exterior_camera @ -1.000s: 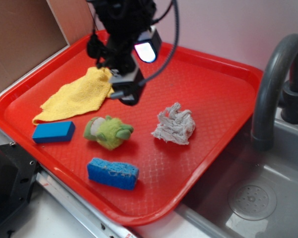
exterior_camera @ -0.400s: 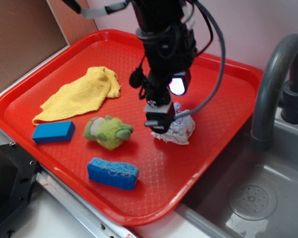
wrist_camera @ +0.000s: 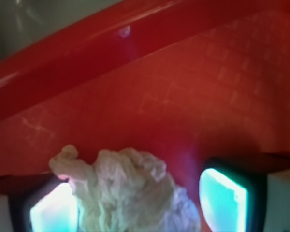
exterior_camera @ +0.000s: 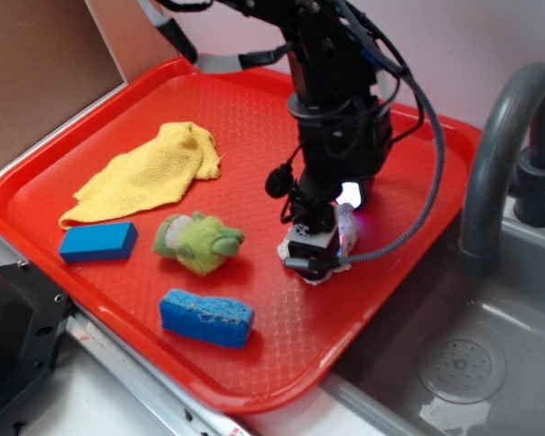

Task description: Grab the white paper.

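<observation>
Straddling white paper (wrist_camera: pixel 130 193), fingers (wrist_camera: pixel 222 198) spread; green plush (exterior_camera: pixel 200 241) nearby.

The white paper (wrist_camera: pixel 130 193) is lying crumpled on the red tray (exterior_camera: pixel 254 118), toward its right side near the edge. It is showing as an off-white, greyish wad with many folds. It is sitting between my two fingers (wrist_camera: pixel 222 198), pressing against the left one.

Pincer (exterior_camera: pixel 316 250) down on white paper (exterior_camera: pixel 345 227), red tray (exterior_camera: pixel 409 173); paper mostly hidden
</observation>
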### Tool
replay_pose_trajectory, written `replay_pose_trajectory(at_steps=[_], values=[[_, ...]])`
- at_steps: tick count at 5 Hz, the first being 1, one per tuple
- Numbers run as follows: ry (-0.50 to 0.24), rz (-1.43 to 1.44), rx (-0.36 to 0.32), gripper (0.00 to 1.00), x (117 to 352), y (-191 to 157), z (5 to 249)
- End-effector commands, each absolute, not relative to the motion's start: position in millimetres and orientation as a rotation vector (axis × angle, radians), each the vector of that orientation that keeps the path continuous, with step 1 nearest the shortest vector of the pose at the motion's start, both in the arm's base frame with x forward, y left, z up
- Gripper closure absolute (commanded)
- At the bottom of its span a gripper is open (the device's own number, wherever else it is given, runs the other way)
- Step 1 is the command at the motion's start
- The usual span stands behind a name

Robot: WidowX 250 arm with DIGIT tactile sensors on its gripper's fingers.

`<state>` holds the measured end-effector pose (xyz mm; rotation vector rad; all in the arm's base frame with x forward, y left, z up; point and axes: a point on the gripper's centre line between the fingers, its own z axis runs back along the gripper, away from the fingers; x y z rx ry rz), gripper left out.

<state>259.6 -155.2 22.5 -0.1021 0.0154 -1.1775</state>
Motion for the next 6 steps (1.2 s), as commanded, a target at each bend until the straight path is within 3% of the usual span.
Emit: replay_pose_trajectory(at_steps=[1,2,4,5,6], values=[[0.034,-1.16,0.004,1.0,248,-172,26],[0.045,-1.109,0.04,1.0,253,-162,28],[0.001,-0.879,0.052,1.0,275,-115,69],[-0.024,-0.629,0.017,1.0,269,-93,108],[-0.078,-0.378,-0.065,1.0,251,-68,152]])
